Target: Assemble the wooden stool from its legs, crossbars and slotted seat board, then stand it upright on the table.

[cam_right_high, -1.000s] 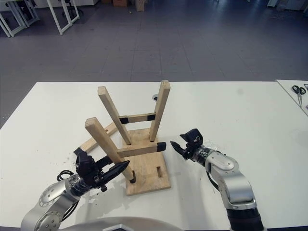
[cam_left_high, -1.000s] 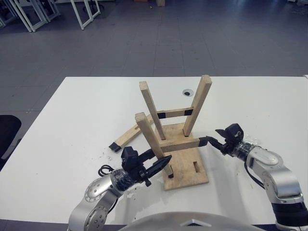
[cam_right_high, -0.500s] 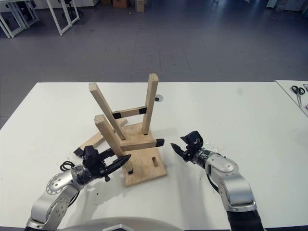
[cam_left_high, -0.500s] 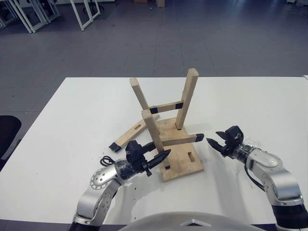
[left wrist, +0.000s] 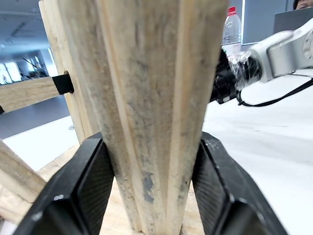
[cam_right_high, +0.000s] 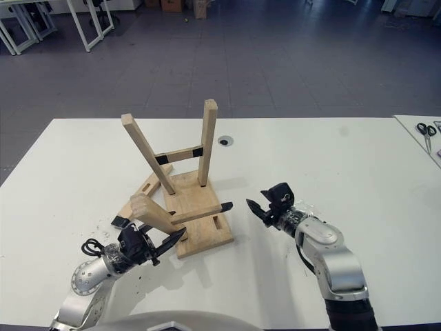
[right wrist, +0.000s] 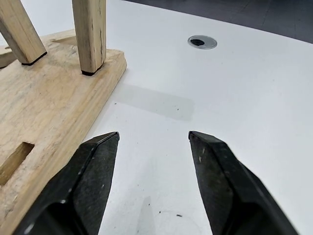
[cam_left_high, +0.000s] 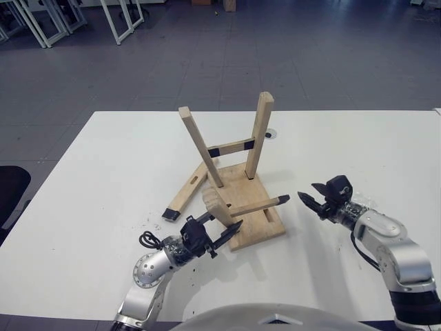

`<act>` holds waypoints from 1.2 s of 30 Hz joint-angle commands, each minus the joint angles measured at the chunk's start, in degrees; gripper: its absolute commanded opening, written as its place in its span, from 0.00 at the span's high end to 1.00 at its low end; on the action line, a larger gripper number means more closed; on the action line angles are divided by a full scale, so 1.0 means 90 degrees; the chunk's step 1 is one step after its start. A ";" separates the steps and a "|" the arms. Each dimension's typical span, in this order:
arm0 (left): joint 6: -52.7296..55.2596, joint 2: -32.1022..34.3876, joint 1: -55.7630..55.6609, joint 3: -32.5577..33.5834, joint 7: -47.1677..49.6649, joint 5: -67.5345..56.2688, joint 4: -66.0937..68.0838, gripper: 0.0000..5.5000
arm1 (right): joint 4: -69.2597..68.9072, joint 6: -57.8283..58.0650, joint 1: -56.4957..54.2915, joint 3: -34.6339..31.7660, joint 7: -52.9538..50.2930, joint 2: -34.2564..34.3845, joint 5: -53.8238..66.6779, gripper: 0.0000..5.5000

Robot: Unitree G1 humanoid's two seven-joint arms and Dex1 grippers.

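**Half-built stool, upside down; left jaws clamped on the tilted leg**

The white table (cam_left_high: 103,179) carries the seat board (cam_left_high: 267,225) lying flat near the middle, a little toward the near edge. Two upright legs (cam_left_high: 256,134) rise from its far part, joined by a crossbar (cam_left_high: 229,148). A third leg (cam_left_high: 219,210) leans steeply over the board's near left corner, and a second crossbar (cam_left_high: 258,205) sticks out of it to the right. A loose piece (cam_left_high: 185,193) lies flat beside the board's left edge.

The left gripper (cam_left_high: 229,232) grasps the third leg low down. The left wrist view shows its fingers (left wrist: 90,188) pressed to both sides of the wood, with a bottle (left wrist: 232,24) far behind. The right gripper (cam_left_high: 310,195) hovers just right of the second crossbar's black tip. Its jaws are spread and empty, and the right wrist view shows bare table between them, with the cable hole (right wrist: 202,42) beyond. The right eye view also shows scissors (cam_right_high: 428,129) at the right edge.

Since a second ago the board and legs have slid and turned toward the far left, and the third leg has tipped lower. The right gripper has barely shifted.

The left fingers hide whether the third leg's foot sits in its slot.
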 commanded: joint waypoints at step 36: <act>0.0134 0.0563 -0.0098 0.0949 0.0129 -0.0255 0.0356 0.32 | -0.0914 0.1255 -0.1301 -0.1183 -0.1241 0.0401 0.1469 0.52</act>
